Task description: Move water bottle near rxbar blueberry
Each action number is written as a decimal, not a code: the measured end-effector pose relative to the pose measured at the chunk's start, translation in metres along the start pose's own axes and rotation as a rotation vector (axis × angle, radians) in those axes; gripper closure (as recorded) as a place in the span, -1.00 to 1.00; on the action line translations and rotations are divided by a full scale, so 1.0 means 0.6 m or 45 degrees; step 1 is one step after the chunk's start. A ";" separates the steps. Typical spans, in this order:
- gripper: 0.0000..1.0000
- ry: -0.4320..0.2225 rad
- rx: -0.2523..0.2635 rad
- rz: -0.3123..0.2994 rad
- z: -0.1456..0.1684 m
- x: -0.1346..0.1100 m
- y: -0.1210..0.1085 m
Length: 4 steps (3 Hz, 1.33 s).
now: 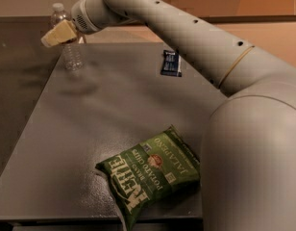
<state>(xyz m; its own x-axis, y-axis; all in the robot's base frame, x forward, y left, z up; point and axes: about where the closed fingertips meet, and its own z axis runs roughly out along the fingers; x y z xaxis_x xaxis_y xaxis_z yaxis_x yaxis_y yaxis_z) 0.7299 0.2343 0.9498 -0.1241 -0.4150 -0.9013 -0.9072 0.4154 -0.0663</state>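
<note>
The water bottle [72, 54] stands upright at the far left corner of the grey table [104, 109]; it is clear, with a white cap. My gripper [58, 33] is at the bottle's upper part and covers its label band, reaching in from the right. The rxbar blueberry [170, 63], a small dark blue wrapper, lies flat at the far right of the table, well to the right of the bottle.
A large green Kettle chip bag [150, 174] lies near the table's front edge. My white arm [196, 37] stretches across the far right of the table above the bar. A darker surface [13, 90] lies beyond the table's left edge.
</note>
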 end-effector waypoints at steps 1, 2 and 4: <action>-0.21 -0.003 -0.001 0.005 0.003 -0.006 -0.004; 0.23 -0.024 -0.020 0.012 -0.009 -0.017 -0.005; 1.00 -0.031 0.028 0.037 -0.109 -0.031 -0.053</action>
<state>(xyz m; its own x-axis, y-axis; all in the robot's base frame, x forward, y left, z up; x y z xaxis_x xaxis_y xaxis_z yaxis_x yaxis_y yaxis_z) 0.7350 0.1758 0.9967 -0.1400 -0.3828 -0.9132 -0.8945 0.4444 -0.0492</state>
